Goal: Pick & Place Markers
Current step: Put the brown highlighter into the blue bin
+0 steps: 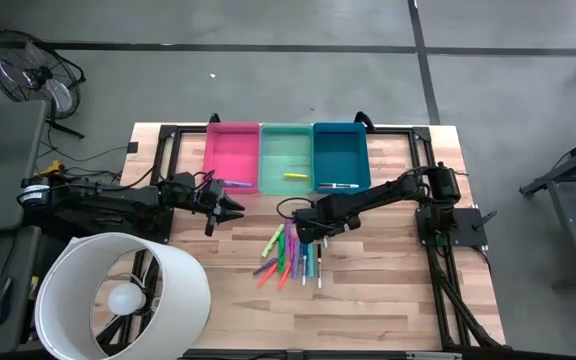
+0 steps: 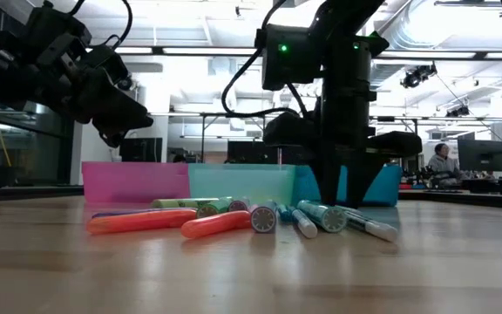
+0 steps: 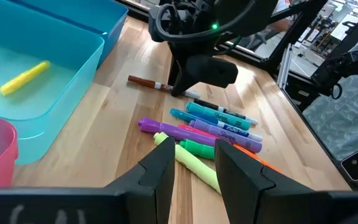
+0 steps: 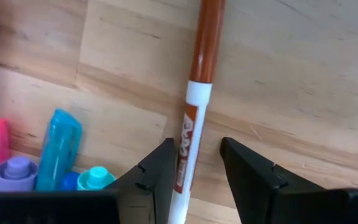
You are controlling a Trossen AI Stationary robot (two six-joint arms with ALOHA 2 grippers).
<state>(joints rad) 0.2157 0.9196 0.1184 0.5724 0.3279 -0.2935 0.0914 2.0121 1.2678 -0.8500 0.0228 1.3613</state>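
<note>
Several coloured markers (image 1: 290, 255) lie in a loose pile on the wooden table, also seen in the low view as markers (image 2: 234, 218). A white marker with a brown cap (image 4: 196, 106) lies flat at the pile's far side. My right gripper (image 4: 197, 168) points down over it, open, one finger on each side of its white barrel. My left gripper (image 1: 234, 208) hangs open and empty in front of the pink bin (image 1: 230, 150), above the table. A yellow marker (image 1: 295, 176) lies in the green bin (image 1: 285, 150), and another marker (image 1: 338, 186) in the blue bin (image 1: 340, 150). My right gripper comes from above, its fingers across the brown-capped marker's white barrel (image 4: 188, 146). The barrel lies flat on the table close against one finger (image 4: 163, 165), with a gap to the other. Whether that finger touches it, I cannot tell.
The three bins stand side by side at the table's far edge. A large white lamp shade (image 1: 128, 295) covers the near left corner. A fan (image 1: 28, 65) stands off the table at the far left. A person (image 2: 443, 164) sits in the room behind.
</note>
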